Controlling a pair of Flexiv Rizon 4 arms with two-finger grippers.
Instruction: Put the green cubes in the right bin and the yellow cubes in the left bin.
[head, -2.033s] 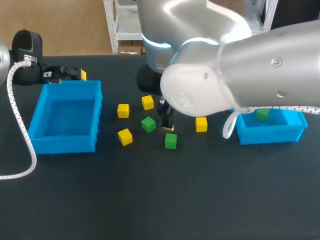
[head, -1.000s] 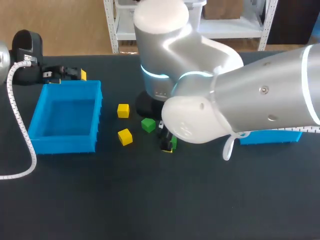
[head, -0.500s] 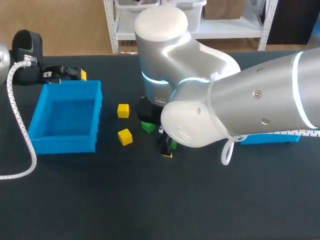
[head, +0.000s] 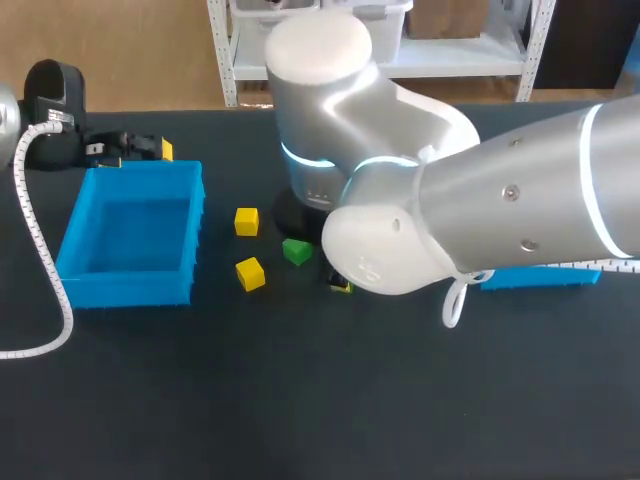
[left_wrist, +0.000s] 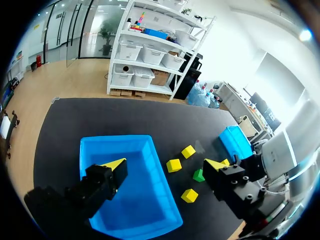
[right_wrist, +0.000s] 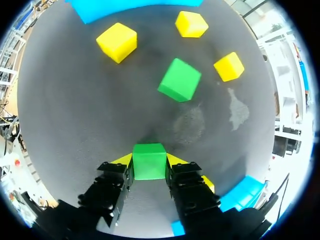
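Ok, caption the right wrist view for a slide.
Jaws shut on a green cube; a second green cube and three yellow cubes lie ahead.

A table (head: 300, 400) with a black, matte top takes up most of the head view. Seen close up in the right wrist view, its surface reads dark grey and finely grained. It carries two pale, dusty scuff marks (right_wrist: 189, 120) lying near each other.
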